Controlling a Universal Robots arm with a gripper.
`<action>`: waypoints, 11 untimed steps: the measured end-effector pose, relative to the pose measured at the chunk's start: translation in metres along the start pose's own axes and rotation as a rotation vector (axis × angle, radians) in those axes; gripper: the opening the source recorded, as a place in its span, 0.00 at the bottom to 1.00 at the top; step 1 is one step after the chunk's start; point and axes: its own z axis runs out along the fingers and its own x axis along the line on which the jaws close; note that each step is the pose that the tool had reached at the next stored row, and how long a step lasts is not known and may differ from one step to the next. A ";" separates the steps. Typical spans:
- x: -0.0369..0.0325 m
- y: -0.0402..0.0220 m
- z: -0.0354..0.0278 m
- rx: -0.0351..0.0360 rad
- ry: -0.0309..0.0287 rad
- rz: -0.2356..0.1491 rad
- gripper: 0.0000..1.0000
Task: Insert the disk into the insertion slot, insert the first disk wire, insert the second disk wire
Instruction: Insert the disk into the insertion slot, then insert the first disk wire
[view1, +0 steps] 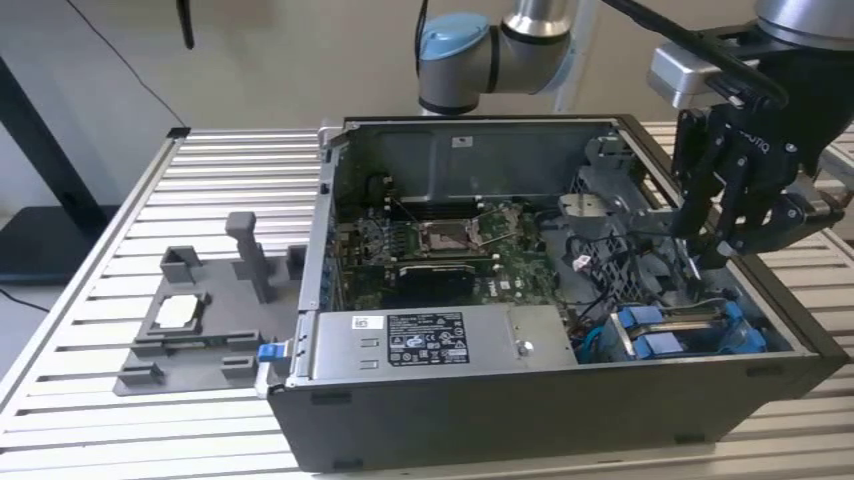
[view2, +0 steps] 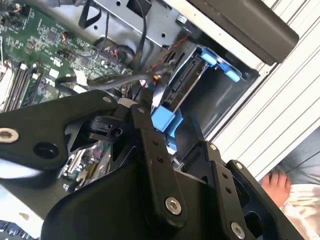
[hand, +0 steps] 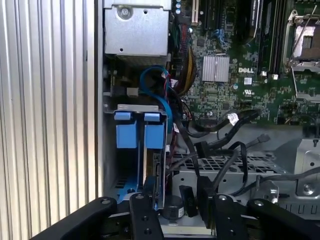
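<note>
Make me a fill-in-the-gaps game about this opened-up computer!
1. The disk sits in the insertion slot, held by a plastic carrier coloured ____.
2. The circuit board inside the computer case is coloured ____.
3. The grey tray lies on the table, on the exterior view's ____ of the case.

Missing words: blue, green, left.

Table (view1: 200, 160): ribbed aluminium slats, spanning the frame. Bearing: open dark computer case (view1: 534, 430), centre to right, open side upward; grey fixture plate (view1: 187, 335) with upright holders, lower left, just beside the case.
</note>
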 end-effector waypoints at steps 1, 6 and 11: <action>-0.0011 0.0000 0.0001 0.0038 0.0013 -0.006 0.47; -0.0037 0.0000 0.0017 0.0118 0.0103 -0.027 0.47; -0.0041 0.0000 0.0024 0.0153 0.0192 -0.028 0.47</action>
